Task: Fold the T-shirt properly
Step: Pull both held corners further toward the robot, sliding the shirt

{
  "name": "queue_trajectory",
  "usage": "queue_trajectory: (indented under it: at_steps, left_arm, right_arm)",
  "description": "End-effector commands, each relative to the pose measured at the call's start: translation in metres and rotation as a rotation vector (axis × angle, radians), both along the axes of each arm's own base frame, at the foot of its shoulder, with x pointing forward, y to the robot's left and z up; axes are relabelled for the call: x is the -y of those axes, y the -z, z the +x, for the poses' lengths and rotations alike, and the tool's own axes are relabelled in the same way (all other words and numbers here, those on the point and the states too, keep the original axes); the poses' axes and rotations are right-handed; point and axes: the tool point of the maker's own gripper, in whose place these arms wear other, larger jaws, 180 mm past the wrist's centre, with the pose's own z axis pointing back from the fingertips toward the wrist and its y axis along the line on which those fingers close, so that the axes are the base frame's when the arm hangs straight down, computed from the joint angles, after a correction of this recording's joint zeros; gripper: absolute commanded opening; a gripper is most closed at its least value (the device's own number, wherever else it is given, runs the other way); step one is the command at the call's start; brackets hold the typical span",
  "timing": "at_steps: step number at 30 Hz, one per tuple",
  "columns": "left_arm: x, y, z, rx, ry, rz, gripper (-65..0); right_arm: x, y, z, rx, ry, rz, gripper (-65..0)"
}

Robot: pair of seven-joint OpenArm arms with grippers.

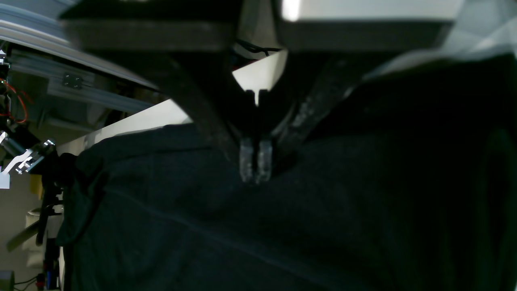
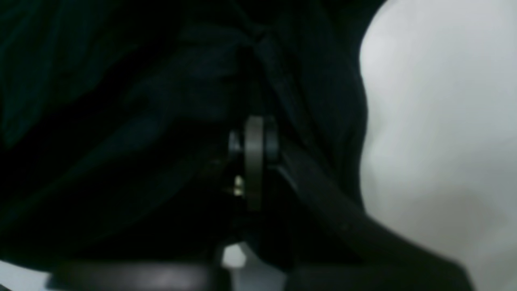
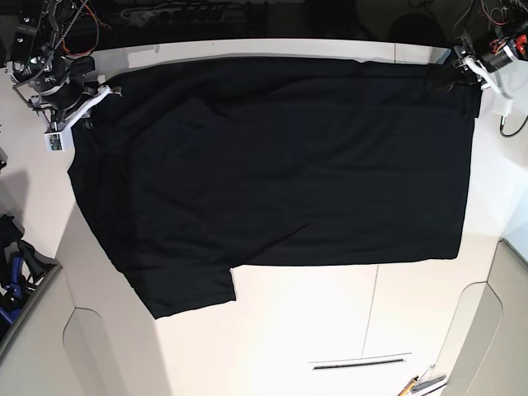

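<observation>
We see the T-shirt spread out with its upper edge held up over the white table, plain black side up, filling most of the upper half of the base view. Its long axis runs left to right across the frame: the straight hem edge lies at the right, and a short sleeve juts toward the lower left. Our left gripper sits at the upper right corner of the cloth, and in the left wrist view its fingertips are pressed together, pinching the black fabric. Our right gripper sits at the upper left corner of the shirt; in the blurred right wrist view its jaws are closed amid dark folds, pinching the cloth there.
</observation>
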Motion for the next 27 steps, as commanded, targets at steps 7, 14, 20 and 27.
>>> queue_trajectory:
  at_steps: [7,14,20,27]
  left_arm:
    - [-0.053,-0.026,0.003,0.042,-0.141,0.055,-65.0]
    - [-0.055,-0.047,0.013,0.112,-0.189,-0.025,-42.9]
    - [-0.053,-0.054,0.018,0.140,-0.191,-0.044,-42.4]
    - [-0.040,-0.083,0.048,0.252,-0.104,-0.004,-35.4]
  right_arm:
    - [-0.010,-0.062,0.028,0.176,-0.062,-0.045,-65.0]
    - [-0.010,-0.106,0.054,0.310,-0.073,-0.128,-52.4]
    - [0.006,-0.140,0.092,0.456,-0.023,-0.202,-43.0]
    - [0.024,-0.134,0.144,0.498,0.049,-0.150,-41.1]
